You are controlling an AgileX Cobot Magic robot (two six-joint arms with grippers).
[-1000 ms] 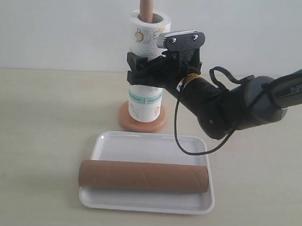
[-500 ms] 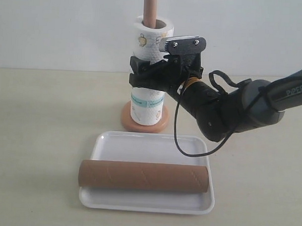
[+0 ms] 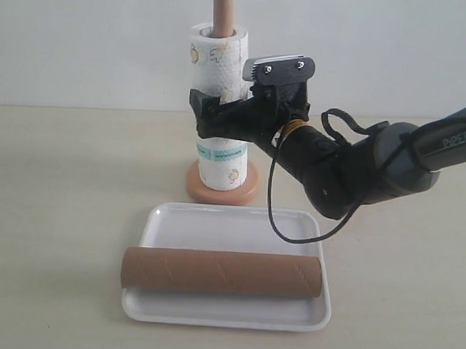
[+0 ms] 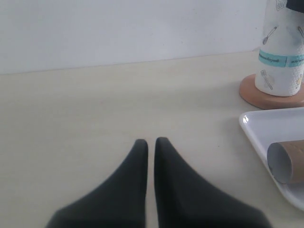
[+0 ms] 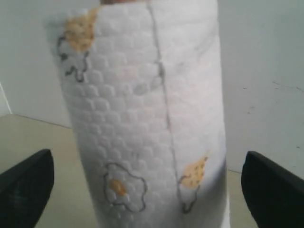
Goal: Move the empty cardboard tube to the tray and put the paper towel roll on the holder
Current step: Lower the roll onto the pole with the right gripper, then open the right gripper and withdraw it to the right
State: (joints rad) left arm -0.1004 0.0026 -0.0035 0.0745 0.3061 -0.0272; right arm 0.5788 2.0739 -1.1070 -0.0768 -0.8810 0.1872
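Right gripper (image 5: 149,190) straddles the paper towel roll (image 3: 219,63), jaws wide, gripping nothing; backing out crooked, a finger could snag the paper and tip the holder (image 3: 221,192).

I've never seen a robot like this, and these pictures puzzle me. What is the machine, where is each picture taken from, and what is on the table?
This is a robot with two arms. Each arm ends in a gripper, a claw with two jaws.

The wide picture comes from a camera off the arms. It shows the right gripper set around a paper towel roll. The roll stands on a wooden holder, whose rod pokes out of the top. In front lies a white tray with an empty cardboard tube lying across it.

The other two pictures come from cameras on the wrists. The right wrist view sees the roll close up, with the jaws spread wide on either side and not touching it, so nothing is held. The left wrist view shows the left gripper shut and empty above the table.
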